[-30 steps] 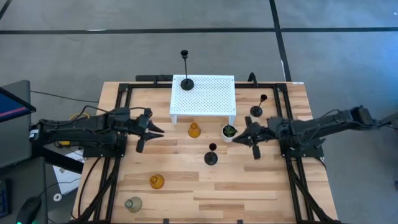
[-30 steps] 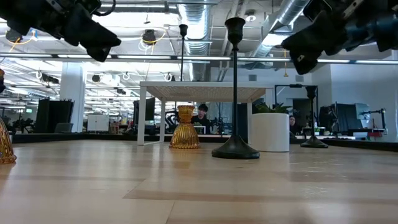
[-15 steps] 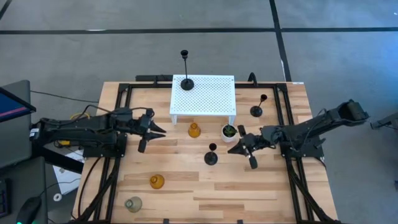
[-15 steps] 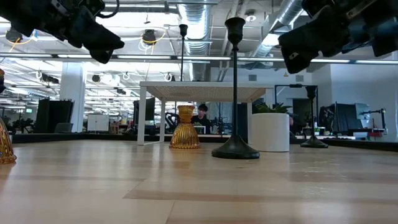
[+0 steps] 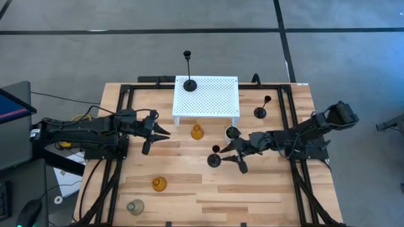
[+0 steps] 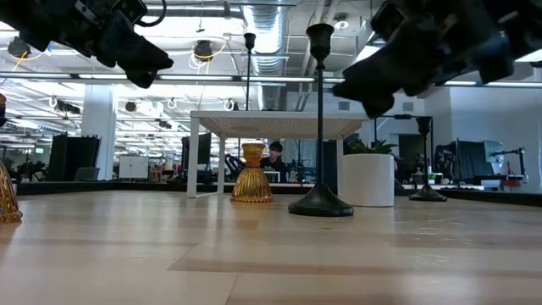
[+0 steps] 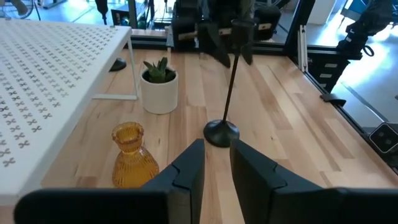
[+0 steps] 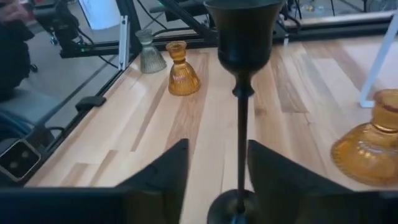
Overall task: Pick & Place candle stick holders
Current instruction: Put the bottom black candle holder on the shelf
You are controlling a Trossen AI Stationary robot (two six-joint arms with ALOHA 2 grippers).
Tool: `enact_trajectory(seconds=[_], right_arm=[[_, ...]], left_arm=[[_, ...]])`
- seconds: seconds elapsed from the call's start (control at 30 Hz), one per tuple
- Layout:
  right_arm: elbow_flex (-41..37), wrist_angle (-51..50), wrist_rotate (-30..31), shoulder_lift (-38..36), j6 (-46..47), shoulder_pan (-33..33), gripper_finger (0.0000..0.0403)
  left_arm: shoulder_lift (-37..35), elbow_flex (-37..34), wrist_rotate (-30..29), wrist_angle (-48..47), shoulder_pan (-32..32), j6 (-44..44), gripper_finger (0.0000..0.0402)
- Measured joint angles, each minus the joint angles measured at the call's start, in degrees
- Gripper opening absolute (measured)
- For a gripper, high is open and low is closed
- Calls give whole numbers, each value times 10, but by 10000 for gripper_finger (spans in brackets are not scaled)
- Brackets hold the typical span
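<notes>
- High view first: wooden counter (image 5: 252, 189) with a white perforated shelf (image 5: 211, 96) near the far edge, and the tallest black holder (image 5: 189, 81) standing on its left corner.
- Right pincer (image 5: 232, 155) is stretched toward the middle of the counter, right up beside the short black holder (image 5: 214, 159), which stands upright in front of the small white pot with a plant (image 5: 232, 133).
- Right wrist view shows that holder's stem (image 8: 242, 130) rising between the two dark fingers (image 8: 163, 171), which stand apart with a gap on each side of the stem. So fingers spread, not touching it as far as I can see.
- Left pincer (image 5: 158, 133) hangs over the left half of the counter, pointed toward the amber holder (image 5: 197, 132) just in front of the shelf. In the left wrist view its fingers (image 7: 186, 171) sit with a narrow gap between them and nothing in it.
- Third black holder (image 5: 261, 111) stands to the right of the shelf.
- Second amber holder (image 5: 159, 183) and the pale grey one (image 5: 135, 206) are over at the near-left corner, well apart from both arms.
- Low view: the mid-counter black holder (image 6: 320, 200) stands on the wood, with the right arm looming dark just above and to its right.
</notes>
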Motion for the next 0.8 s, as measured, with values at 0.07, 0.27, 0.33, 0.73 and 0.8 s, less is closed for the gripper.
enact_trajectory(seconds=[0.07,0.27,0.33,0.73,0.8], right_arm=[[14,-3,0,19,4,0,188],[47,-4,0,69,14,0,242],[53,-5,0,80,17,0,244],[66,-5,0,87,17,0,80],[66,-7,0,87,17,0,44]], left_arm=[[0,0,0,0,0,0,76],[0,0,0,0,0,0,76],[0,0,0,0,0,0,76],[0,0,0,2,0,0,76],[0,0,0,3,0,-3,76]])
